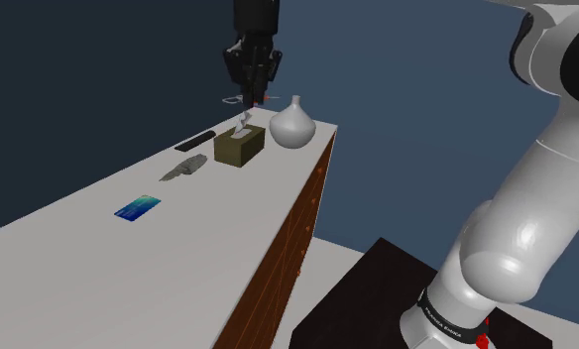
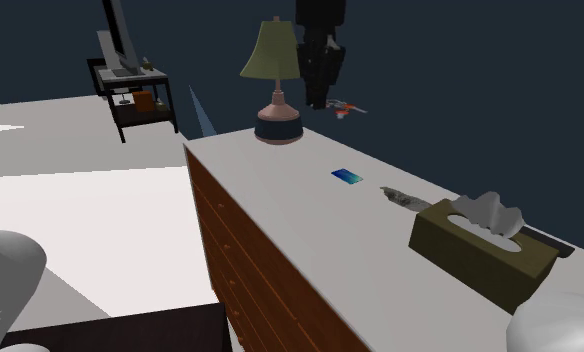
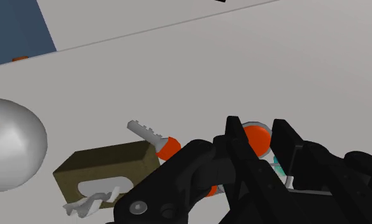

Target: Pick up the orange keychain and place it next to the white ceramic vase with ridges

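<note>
Short of the tissue box (image 1: 240, 147), with the orange keychain (image 3: 253, 141) pinched in the gripper (image 1: 256, 97) and hanging clear of the tabletop (image 1: 99, 238), shift to bare surface just beside the white vase (image 1: 293, 126), lower gently, then release; avoid snagging tissues or nudging the vase.

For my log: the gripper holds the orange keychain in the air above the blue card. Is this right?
No. The gripper holds the orange keychain in the air well short of the tissue box and vase, not above the blue card; the shoulder view shows it.
</note>
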Robot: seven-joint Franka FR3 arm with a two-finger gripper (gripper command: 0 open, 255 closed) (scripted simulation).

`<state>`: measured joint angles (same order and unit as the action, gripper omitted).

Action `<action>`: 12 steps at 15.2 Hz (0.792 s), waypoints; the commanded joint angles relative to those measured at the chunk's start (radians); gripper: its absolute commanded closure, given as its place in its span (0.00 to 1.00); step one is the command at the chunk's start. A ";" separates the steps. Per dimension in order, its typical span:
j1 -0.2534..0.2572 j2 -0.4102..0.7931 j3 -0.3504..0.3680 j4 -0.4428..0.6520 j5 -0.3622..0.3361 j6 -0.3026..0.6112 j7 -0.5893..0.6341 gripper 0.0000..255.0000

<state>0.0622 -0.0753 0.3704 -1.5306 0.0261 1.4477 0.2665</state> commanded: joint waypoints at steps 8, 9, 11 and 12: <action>-0.099 0.032 -0.116 0.026 -0.019 0.003 -0.219 1.00; -0.110 0.041 -0.128 0.037 -0.022 0.001 -0.241 1.00; -0.131 0.063 -0.151 0.062 -0.028 -0.003 -0.285 1.00; -0.141 0.076 -0.161 0.077 -0.031 -0.005 -0.306 1.00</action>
<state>-0.0698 -0.0159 0.2185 -1.4734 -0.0011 1.4461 -0.0197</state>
